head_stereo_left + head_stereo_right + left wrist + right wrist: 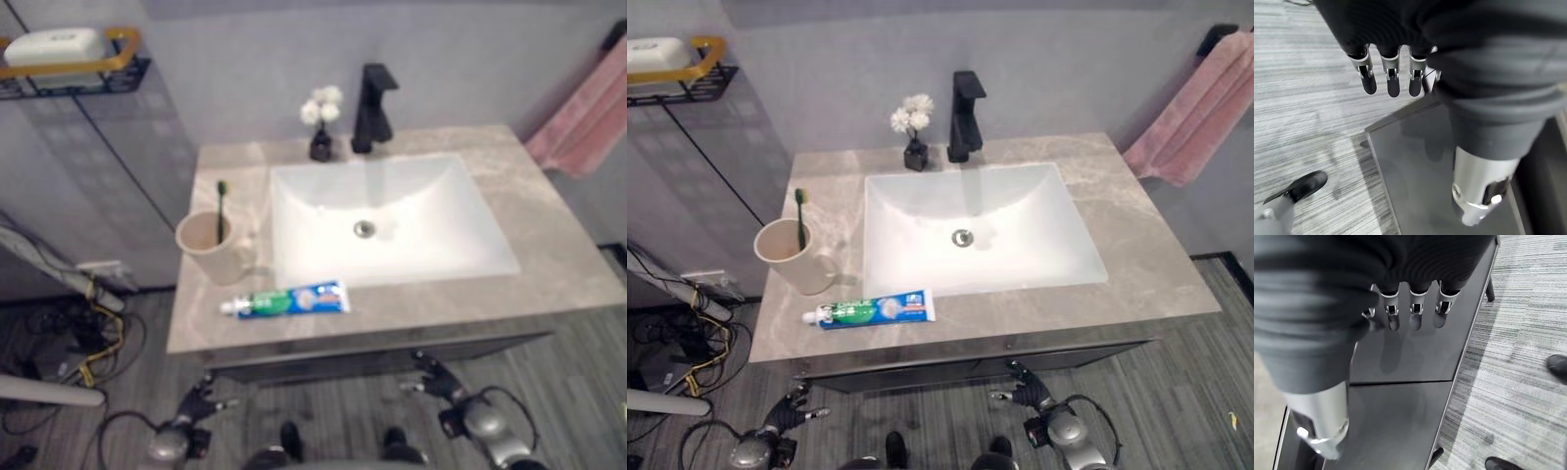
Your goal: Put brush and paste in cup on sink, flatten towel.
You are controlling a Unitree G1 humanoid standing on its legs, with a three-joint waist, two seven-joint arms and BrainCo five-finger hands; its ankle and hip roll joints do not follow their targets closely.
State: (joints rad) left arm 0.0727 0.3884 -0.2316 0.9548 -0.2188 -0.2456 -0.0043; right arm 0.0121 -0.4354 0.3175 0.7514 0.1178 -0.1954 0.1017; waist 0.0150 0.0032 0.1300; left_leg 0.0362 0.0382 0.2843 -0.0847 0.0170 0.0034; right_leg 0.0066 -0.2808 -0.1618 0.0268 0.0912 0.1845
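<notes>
- The pink towel ran off the picture's right edge.
- The toothbrush handle sat hidden inside the cup.
- The wall shelf was cut at the left edge.

My two head views look steeply down from in front of the grey marble vanity counter, facing the wall; both share its white rectangular basin and front edge, seen from slightly offset places. My left wrist view sits very close behind the left hand, facing down at the grey plank floor and dark cabinet front. My right wrist view looks along the right hand at that cabinet and floor.
</notes>
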